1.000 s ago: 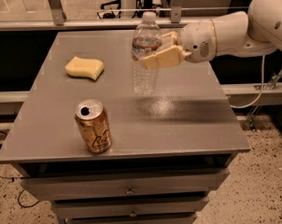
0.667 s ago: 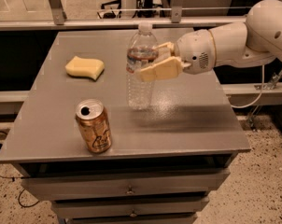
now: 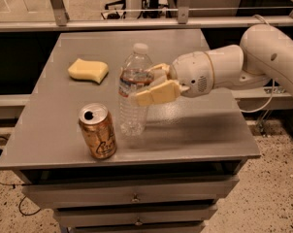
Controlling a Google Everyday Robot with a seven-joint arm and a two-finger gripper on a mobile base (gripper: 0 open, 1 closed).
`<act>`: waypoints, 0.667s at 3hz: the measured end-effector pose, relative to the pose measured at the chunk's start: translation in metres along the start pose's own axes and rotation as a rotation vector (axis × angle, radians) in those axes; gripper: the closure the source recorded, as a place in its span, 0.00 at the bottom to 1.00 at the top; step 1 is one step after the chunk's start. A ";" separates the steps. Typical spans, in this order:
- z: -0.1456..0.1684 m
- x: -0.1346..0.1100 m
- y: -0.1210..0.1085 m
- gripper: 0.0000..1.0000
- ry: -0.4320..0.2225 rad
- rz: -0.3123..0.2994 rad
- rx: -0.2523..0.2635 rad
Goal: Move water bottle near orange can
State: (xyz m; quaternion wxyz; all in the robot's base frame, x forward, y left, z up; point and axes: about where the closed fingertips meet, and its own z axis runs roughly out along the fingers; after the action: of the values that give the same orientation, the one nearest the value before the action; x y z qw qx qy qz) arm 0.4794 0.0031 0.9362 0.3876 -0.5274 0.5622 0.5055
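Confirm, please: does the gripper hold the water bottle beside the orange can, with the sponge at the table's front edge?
No. Camera view: the sponge lies back left on the table; the gripper does hold the water bottle beside the orange can.

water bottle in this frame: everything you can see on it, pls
Clear ribbed plastic water bottle, white cap, white-and-red label band, upright near the middle of the table. The pincer, reaching in from the picture's right, is shut on it at label height. Base at or just above the tabletop; cannot tell which. The orange can stands close at its front left, not touching.
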 end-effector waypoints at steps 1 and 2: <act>0.010 0.007 0.007 0.84 0.013 -0.035 -0.044; 0.020 0.009 0.013 0.53 0.043 -0.102 -0.108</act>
State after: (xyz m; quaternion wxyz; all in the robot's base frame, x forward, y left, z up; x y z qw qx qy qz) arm 0.4637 0.0203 0.9252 0.3717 -0.5862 0.5149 0.5031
